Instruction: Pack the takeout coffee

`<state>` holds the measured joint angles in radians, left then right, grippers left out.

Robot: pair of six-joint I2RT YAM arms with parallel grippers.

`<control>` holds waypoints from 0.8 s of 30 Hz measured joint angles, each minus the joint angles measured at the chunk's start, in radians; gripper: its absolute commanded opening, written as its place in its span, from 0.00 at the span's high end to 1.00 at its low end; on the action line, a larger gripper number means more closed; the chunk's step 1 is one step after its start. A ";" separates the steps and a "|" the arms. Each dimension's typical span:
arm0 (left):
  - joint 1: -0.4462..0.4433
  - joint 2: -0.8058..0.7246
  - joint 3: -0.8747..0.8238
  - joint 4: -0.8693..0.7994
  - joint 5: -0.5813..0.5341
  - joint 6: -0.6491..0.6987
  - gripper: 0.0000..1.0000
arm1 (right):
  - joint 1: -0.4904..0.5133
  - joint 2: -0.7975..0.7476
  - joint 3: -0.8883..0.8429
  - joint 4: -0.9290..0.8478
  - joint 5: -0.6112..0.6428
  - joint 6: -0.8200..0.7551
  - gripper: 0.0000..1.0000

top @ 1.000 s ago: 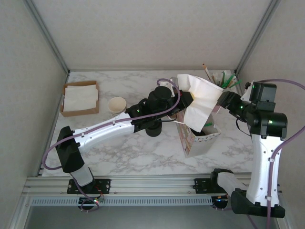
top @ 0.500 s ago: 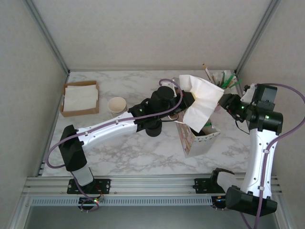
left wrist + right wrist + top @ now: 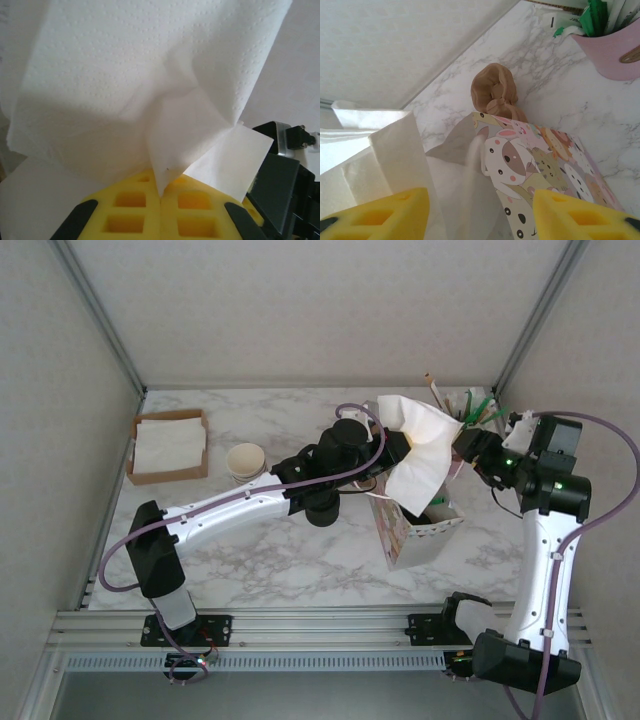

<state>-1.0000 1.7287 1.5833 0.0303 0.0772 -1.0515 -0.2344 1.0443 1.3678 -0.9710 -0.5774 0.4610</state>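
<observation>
Nearest, the cartoon-printed bag (image 3: pixel 405 535) stands open, ready for filling; a dark patch (image 3: pixel 436 505) in its mouth may be the takeout coffee's lid, though that cannot be told. Above it the left gripper (image 3: pixel 161 192) is clamped on a white napkin (image 3: pixel 150 75), likely to drop it in, while the right gripper (image 3: pixel 477 212) gapes empty beside the rim, perhaps to steady it. Since a second ago the napkin has barely moved, and the right forearm has swung slightly leftward

It is a robot lab booth. White walls (image 3: pixel 300 310) and aluminium posts (image 3: pixel 97 312) enclose a marble-look table (image 3: pixel 290 560); the left arm (image 3: pixel 220 510) and right arm (image 3: pixel 545 570) are bolted to a rail (image 3: pixel 320 625) at the bottom of the frame.
</observation>
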 measured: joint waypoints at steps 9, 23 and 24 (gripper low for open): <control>0.000 0.003 0.001 -0.005 0.000 0.000 1.00 | -0.001 0.008 -0.031 0.004 0.020 0.002 1.00; -0.063 0.134 0.153 -0.176 -0.072 0.077 1.00 | -0.002 0.005 0.021 -0.047 0.163 -0.002 1.00; -0.066 0.135 0.158 -0.199 -0.087 0.085 1.00 | -0.002 0.005 0.025 -0.050 0.169 -0.004 1.00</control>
<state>-1.0657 1.8641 1.7412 -0.1684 -0.0101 -0.9665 -0.2359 1.0496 1.3930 -1.0206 -0.4088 0.4572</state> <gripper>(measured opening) 0.053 0.044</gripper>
